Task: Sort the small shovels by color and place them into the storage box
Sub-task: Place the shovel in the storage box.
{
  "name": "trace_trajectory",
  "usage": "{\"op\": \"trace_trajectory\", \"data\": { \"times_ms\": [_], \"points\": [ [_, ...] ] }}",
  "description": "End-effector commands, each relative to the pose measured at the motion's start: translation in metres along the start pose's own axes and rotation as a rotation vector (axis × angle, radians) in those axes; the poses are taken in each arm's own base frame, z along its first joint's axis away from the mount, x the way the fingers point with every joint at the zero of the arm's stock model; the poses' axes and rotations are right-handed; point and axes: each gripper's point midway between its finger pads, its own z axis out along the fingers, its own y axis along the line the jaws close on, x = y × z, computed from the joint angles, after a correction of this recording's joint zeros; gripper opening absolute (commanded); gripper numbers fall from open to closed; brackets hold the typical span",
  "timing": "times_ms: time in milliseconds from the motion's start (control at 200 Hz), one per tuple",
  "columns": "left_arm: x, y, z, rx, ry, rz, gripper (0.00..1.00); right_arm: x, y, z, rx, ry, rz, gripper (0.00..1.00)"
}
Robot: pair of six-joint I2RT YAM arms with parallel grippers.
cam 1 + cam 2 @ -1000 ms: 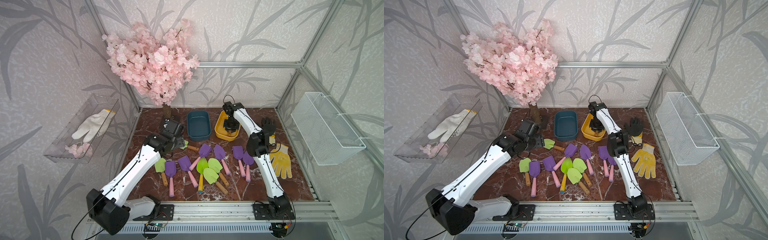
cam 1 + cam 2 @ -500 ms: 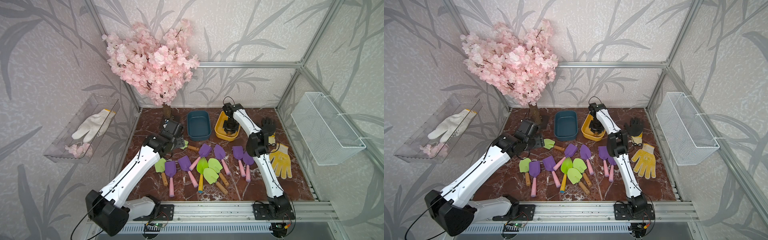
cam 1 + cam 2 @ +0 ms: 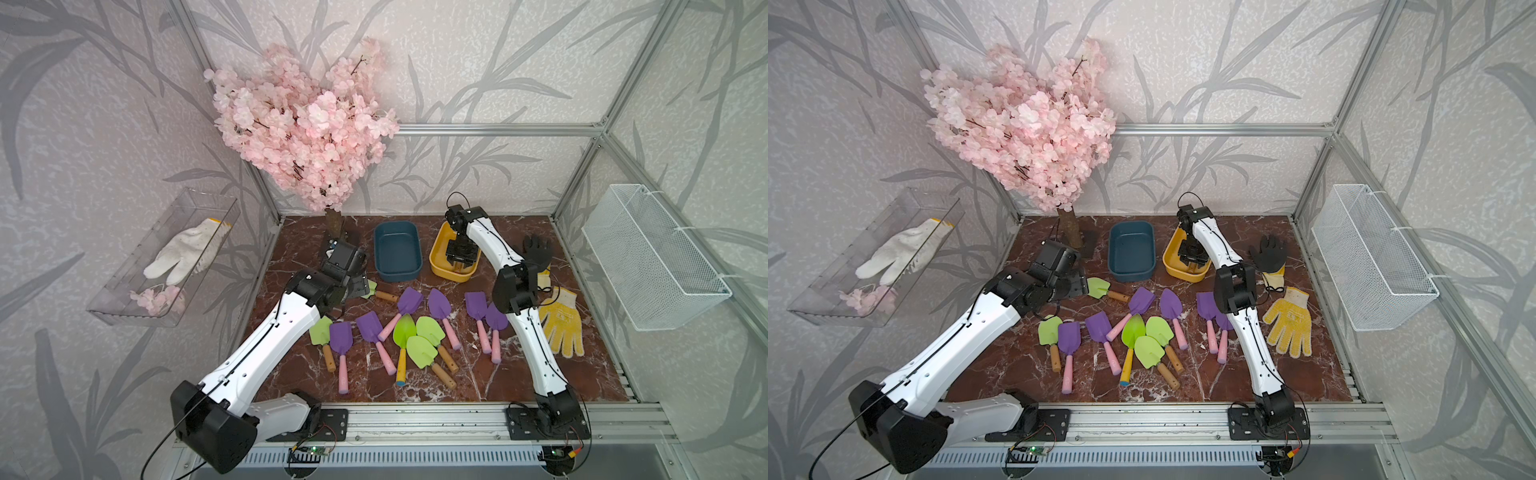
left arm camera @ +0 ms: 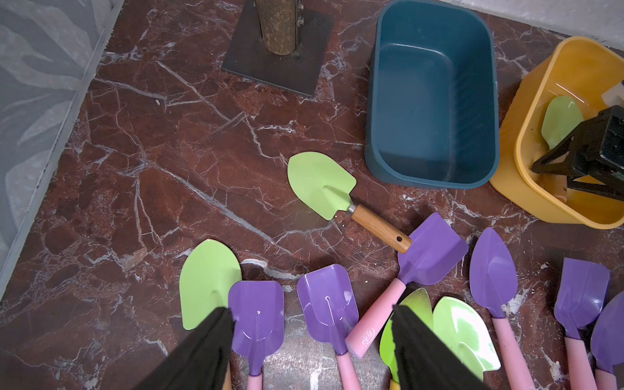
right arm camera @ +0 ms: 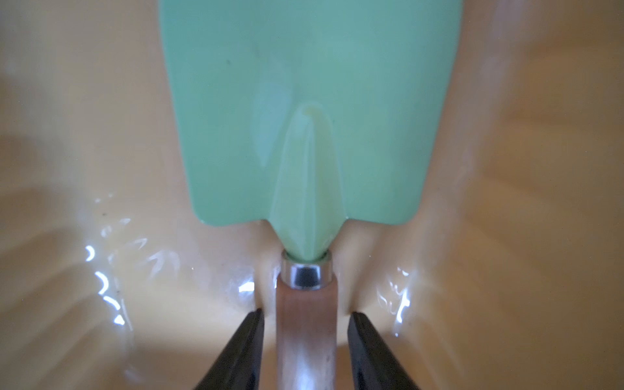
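Shovels [image 3: 405,332] lie nearest to me, scattered from the centre of the table toward six o'clock, if twelve is the back wall. Purple blades with pink handles are mixed among lime-green ones, and none of these is sorted yet. A little further, near ten o'clock, the left gripper [image 4: 310,312] hangs with its jaws wide and empty. One green shovel [image 4: 320,182] with a wooden handle lies just ahead of it, and I judge this is its next target. Behind, at twelve o'clock, the blue box [image 3: 397,272] holds nothing. At one o'clock the right gripper [image 5: 305,315] reaches down inside the yellow box [image 3: 438,249], and here is the change. A second ago its jaws were closed, and now they stand slightly apart, with a gap on each side of the handle of a green trowel [image 5: 310,101] that lies in the box, released. I think this means yellow takes the green ones, and blue then the purple. The table [image 3: 590,365] is glossy dark red marble with white veins. A yellow glove [image 3: 561,324] and a black glove [image 3: 538,249] lie near three o'clock. At eleven o'clock stands a pink blossom tree [image 3: 303,124]. The walls carry grey leaf wallpaper, with a clear shelf [image 3: 124,316] on the left and a wire basket [image 3: 665,266] on the right.
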Motion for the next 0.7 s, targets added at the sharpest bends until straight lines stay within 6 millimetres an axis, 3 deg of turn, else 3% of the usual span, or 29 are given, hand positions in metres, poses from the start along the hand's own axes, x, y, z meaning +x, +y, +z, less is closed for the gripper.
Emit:
{"op": "trace_trajectory", "data": {
  "times_ms": [0,220,425,570,695],
  "points": [
    [-0.002,0.001,-0.004,0.001,-0.016,0.003,0.77,-0.017,0.008,-0.065,-0.067,-0.139,-0.012,0.47],
    [-0.004,-0.002,-0.004,0.008,-0.018,0.008,0.77,-0.026,0.002,-0.102,-0.073,-0.221,-0.055,0.49],
    [-0.007,-0.003,-0.005,0.008,-0.02,0.016,0.77,-0.029,-0.023,-0.12,-0.042,-0.229,-0.037,0.52],
    [-0.007,-0.003,-0.004,0.009,-0.019,0.02,0.78,-0.031,-0.045,-0.117,-0.013,-0.198,-0.015,0.52],
    [-0.006,-0.006,-0.002,0.013,-0.01,0.022,0.78,-0.03,-0.052,-0.103,-0.007,-0.156,-0.025,0.52]
  ]
}}
